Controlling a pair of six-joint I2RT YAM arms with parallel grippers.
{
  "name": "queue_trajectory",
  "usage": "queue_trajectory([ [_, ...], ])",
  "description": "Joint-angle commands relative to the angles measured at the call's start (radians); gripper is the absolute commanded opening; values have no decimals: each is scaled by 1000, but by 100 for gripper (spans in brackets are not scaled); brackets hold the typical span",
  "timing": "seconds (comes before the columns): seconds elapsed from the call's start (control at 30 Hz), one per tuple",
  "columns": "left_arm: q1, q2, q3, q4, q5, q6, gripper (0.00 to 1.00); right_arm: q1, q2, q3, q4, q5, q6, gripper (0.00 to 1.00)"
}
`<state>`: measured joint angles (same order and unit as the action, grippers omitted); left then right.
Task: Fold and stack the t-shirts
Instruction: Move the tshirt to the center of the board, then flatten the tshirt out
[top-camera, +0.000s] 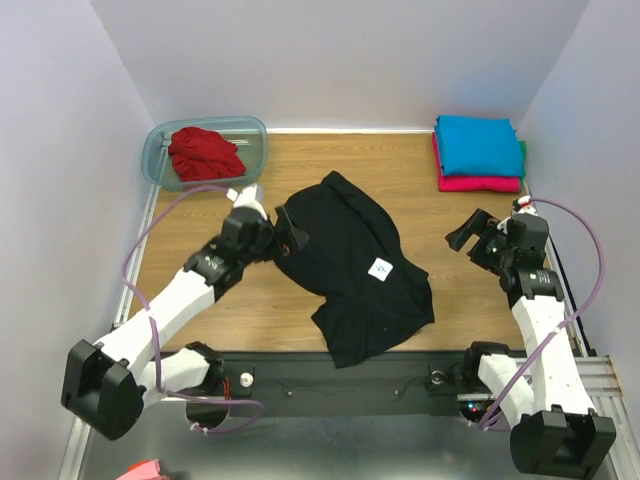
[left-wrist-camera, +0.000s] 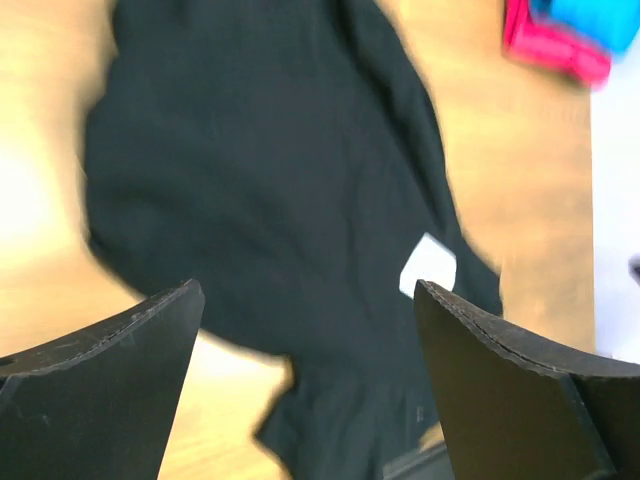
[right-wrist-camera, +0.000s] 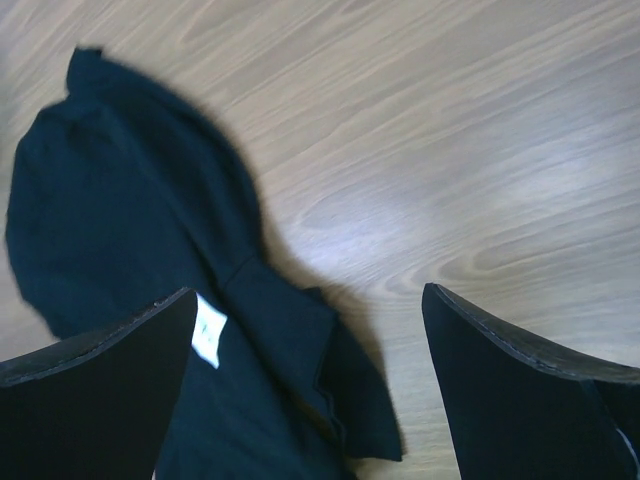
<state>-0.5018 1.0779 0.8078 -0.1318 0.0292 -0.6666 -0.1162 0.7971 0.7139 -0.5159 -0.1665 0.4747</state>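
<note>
Loosely rumpled soft black t-shirt

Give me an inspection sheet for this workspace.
Surface: wooden table.
Job's things: black t-shirt rumpled mid-table; red t-shirt bunched in tub; turquoise t-shirt folded atop magenta t-shirt, far right.
Clutter: pink item, cut off, near left arm's base.
Grippers: left gripper open at black t-shirt's left edge; right gripper open, over wood right of it.
Cables: purple cables loop along both arms.
Surroundings: pale walls on three sides.
</note>
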Motion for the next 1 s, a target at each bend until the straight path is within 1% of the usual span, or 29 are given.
queue_trajectory([
  [0.0,-101,-58,-186,17,31,-131,98,22,-12,-34,31,-153,-18,100],
  [0.03,-133,-71,-217,24,29,-161,98,30,-13,-43,31,-151,-16,100],
  [0.07,-211,-90,-246,32,25,-226,98,48,-13,-63,31,-143,-12,100],
  [0.13,-292,-96,-314,67,23,-287,98,67,-9,-80,34,-137,-7,100],
  [0.17,-384,-85,-331,80,21,-321,98,90,5,-93,36,-127,-4,100],
  [0.27,-512,-26,-349,89,-14,-430,98,115,27,-120,45,-90,11,100],
  [0.3,-596,-6,-342,89,-21,-451,98,115,30,-128,50,-82,16,100],
  [0.33,-630,19,-334,96,-22,-487,98,136,33,-136,60,-80,21,100],
  [0.37,-661,45,-322,100,-59,-499,98,139,33,-142,65,-80,25,100],
  [0.43,-725,134,-276,97,-75,-516,98,138,34,-151,71,-76,28,100],
  [0.47,-737,195,-263,95,-93,-533,98,141,34,-152,71,-73,28,100],
  [0.5,-744,224,-253,100,-94,-541,98,139,30,-154,73,-70,28,100],
  [0.53,-748,288,-230,121,-81,-539,97,139,24,-156,74,-65,30,100],
  [0.57,-751,319,-214,121,-80,-539,94,139,24,-159,74,-64,33,100],
  [0.6,-754,348,-184,120,-78,-538,85,139,24,-160,76,-67,31,100],
  [0.63,-761,376,-168,103,-78,-538,79,139,27,-162,79,-70,30,100],
  [0.67,-764,419,-151,78,-103,-556,70,142,28,-162,79,-74,25,100],
  [0.7,-762,436,-136,39,-124,-579,56,141,33,-163,80,-79,24,100],
  [0.73,-762,448,-112,-50,-152,-597,25,142,36,-163,80,-79,24,100],
  [0.77,-764,462,-99,-99,-207,-620,7,141,40,-163,82,-82,22,100],
  [0.8,-762,461,-81,-188,-234,-661,0,141,42,-163,85,-82,22,100],
  [0.9,-755,413,-81,-325,-334,-734,0,145,57,-165,96,-96,25,100],
  [0.97,-726,361,-102,-364,-361,-748,0,182,74,-168,102,-94,36,99],
])
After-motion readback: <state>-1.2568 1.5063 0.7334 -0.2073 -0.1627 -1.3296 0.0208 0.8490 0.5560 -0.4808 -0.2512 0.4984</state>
